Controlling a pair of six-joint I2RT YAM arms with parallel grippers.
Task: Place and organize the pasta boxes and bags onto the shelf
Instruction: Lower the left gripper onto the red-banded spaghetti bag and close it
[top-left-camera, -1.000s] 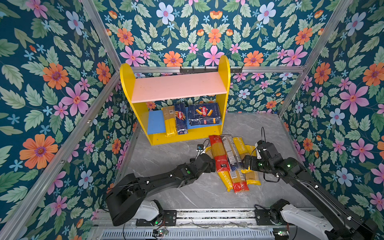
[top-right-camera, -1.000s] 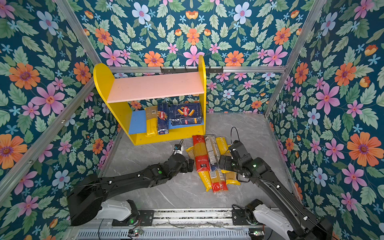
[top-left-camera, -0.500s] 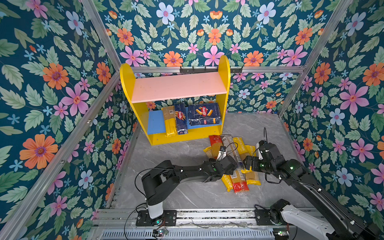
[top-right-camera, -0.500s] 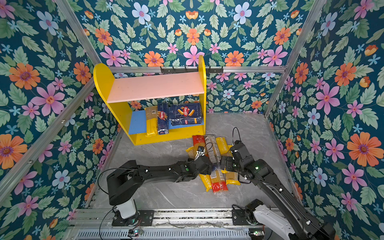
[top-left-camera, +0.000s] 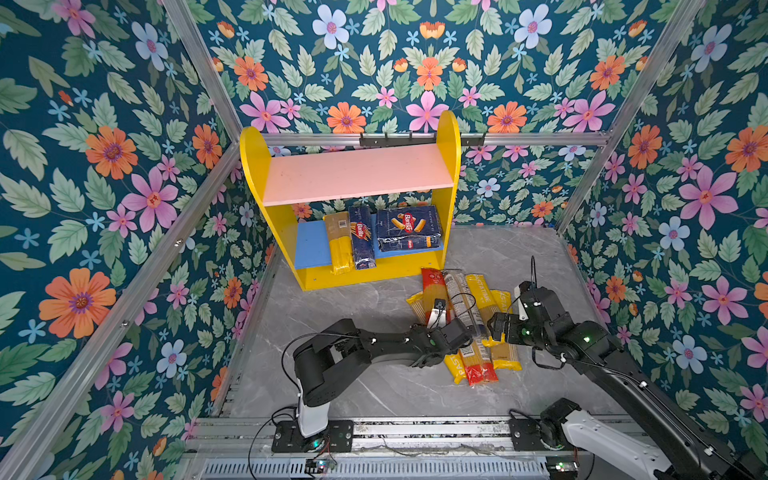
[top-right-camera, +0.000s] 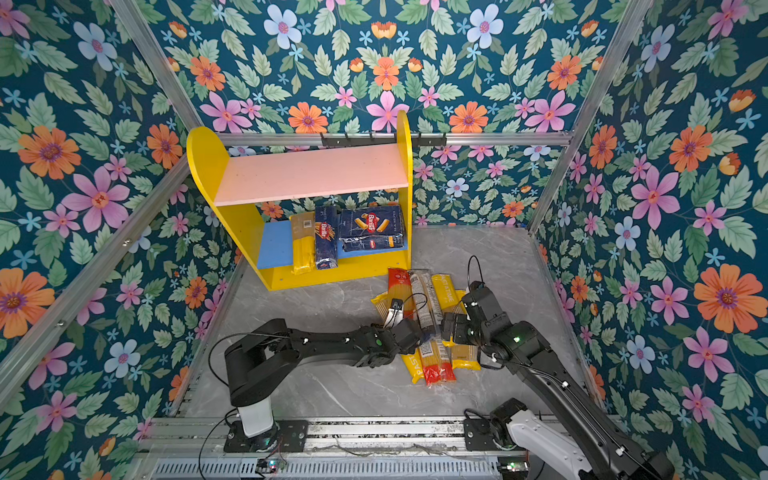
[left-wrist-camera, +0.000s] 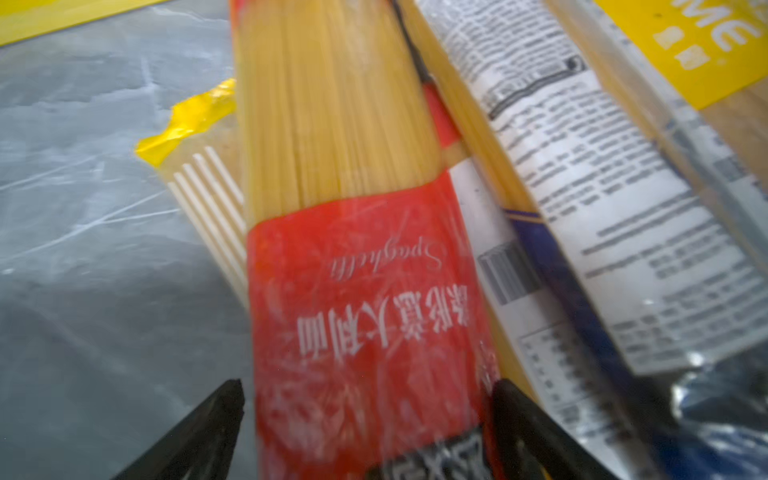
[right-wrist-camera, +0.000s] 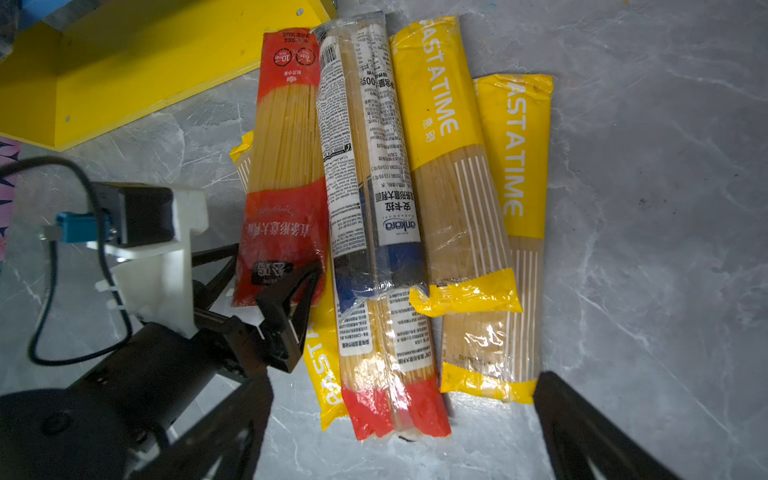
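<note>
Shelf: I see the shelf (top-left-camera: 451, 137) at the back, made of smooth painted boards. It has round-topped yellow sides, a bare pink top board (top-left-camera: 353, 174) and a blue lower board (top-left-camera: 311, 245).
Lower board: a yellow bag (top-left-camera: 338, 243), a narrow box (top-left-camera: 361, 237) and a wide box (top-left-camera: 409, 228) lie side by side. Both boxes are dark blue cartons.
Heap: six long slim bags lie on the grey marble-look floor (top-left-camera: 353, 316), just in front of the shelf's right end. They are crinkly glossy film with straight strands showing through.
Top layer: the red bag (right-wrist-camera: 286, 166), the clear bag (right-wrist-camera: 374, 187) with its dark blue band, and two yellow packs (right-wrist-camera: 444, 145) (right-wrist-camera: 519, 208) lie parallel, edges touching.
Underneath: a yellow pack (right-wrist-camera: 328, 374) and a red-ended pack (right-wrist-camera: 399, 407) stick out at the near end.
Left gripper: the left gripper (left-wrist-camera: 365, 386) has its jaws spread wide astride the near end of the red bag. One black finger (left-wrist-camera: 523, 428) is against the bag's edge and the other is just clear. My view there is blurred.
Right gripper: the right gripper (right-wrist-camera: 405, 376) has its jaws fully apart above the heap's near end, gripping nothing.
Writing: "Barilla" in red ovals on both boxes. "PASTATIME" in white on the two yellow packs, with "PAST" showing on the yellow pack underneath. "ankara" on the clear bag, beside fine print. "Spaghetti" in script over Chinese characters on the red bag.
</note>
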